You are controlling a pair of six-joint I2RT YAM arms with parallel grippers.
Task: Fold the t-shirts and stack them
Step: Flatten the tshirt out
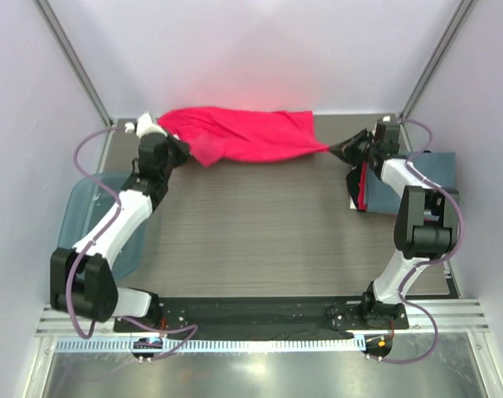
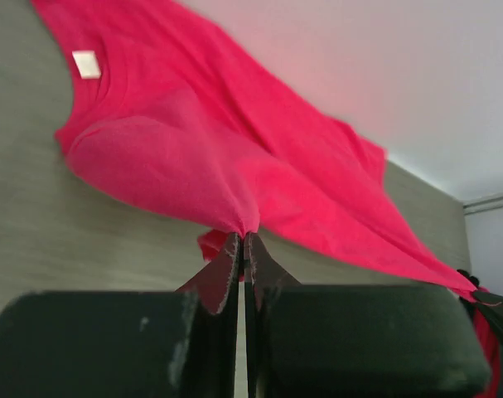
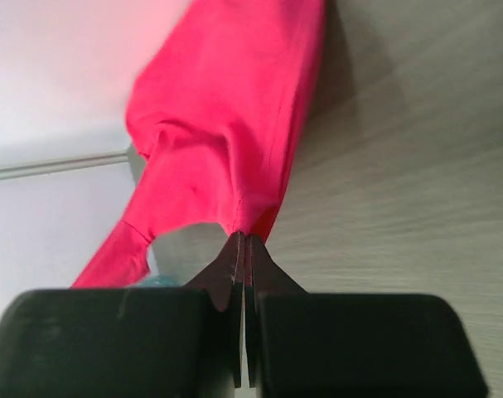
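A bright pink-red t-shirt (image 1: 247, 133) hangs stretched between both grippers along the table's far edge. My left gripper (image 1: 187, 152) is shut on its left end; in the left wrist view the cloth (image 2: 234, 157) bunches into the closed tips (image 2: 243, 236), and a white neck label (image 2: 86, 64) shows. My right gripper (image 1: 340, 151) is shut on the right end, with fabric (image 3: 226, 124) pinched at the tips (image 3: 244, 238). A folded stack with a slate blue-grey t-shirt (image 1: 392, 195) on top and a red edge (image 1: 363, 189) lies at the right, under the right arm.
A translucent blue plastic bin (image 1: 87, 217) stands at the table's left edge, beneath the left arm. The grey wood-grain table (image 1: 259, 232) spreads between the arms. White enclosure walls stand close behind the shirt.
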